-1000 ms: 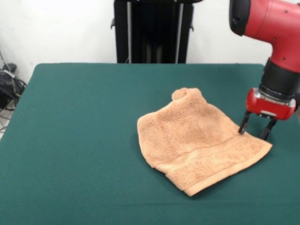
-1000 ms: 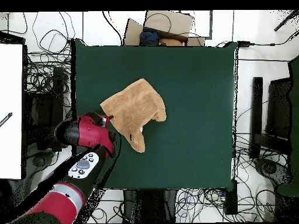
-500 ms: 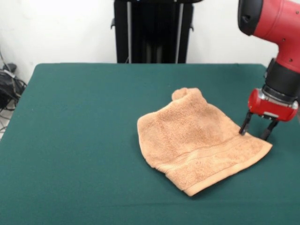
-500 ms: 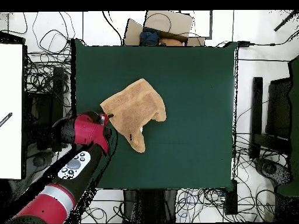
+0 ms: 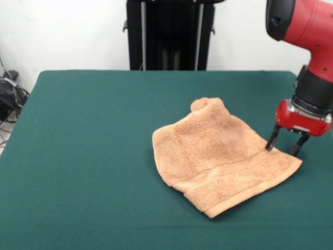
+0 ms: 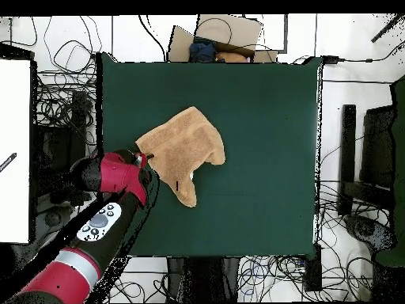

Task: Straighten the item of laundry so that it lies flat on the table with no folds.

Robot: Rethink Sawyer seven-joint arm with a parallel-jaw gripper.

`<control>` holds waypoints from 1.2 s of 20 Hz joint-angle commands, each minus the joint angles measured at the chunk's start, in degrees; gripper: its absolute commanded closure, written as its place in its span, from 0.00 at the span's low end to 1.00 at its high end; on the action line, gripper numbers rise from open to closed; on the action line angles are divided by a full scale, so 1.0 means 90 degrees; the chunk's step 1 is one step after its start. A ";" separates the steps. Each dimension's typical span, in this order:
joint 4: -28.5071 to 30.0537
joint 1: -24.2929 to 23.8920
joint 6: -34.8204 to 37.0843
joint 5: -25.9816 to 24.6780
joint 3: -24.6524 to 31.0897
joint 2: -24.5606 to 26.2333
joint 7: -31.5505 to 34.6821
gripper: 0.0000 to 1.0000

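The peach-orange towel (image 5: 218,156) lies right of centre on the green table (image 5: 83,156), folded over itself, with a bunched hump at its far end and a woven band along its near edge. In the overhead view the towel (image 6: 183,149) sits left of the table's (image 6: 261,119) middle. My gripper (image 5: 283,145) hangs at the towel's right corner, its two black fingers (image 5: 270,140) spread open just above the cloth with nothing between them. From overhead the gripper (image 6: 147,164) stands at the towel's left edge.
Tangled cables surround the table on the floor in the overhead view. A cardboard box (image 6: 215,39) lies past the table's far edge. A white board (image 6: 16,150) stands to the left. The right table edge is close to the gripper in the front view.
The arm has shifted slightly to the right in the front view. The gripper stays at the towel's corner, and the towel has not moved.
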 commanded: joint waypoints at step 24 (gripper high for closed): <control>-0.1237 -0.0145 0.0462 0.0509 -0.0475 0.1102 0.2418 0.00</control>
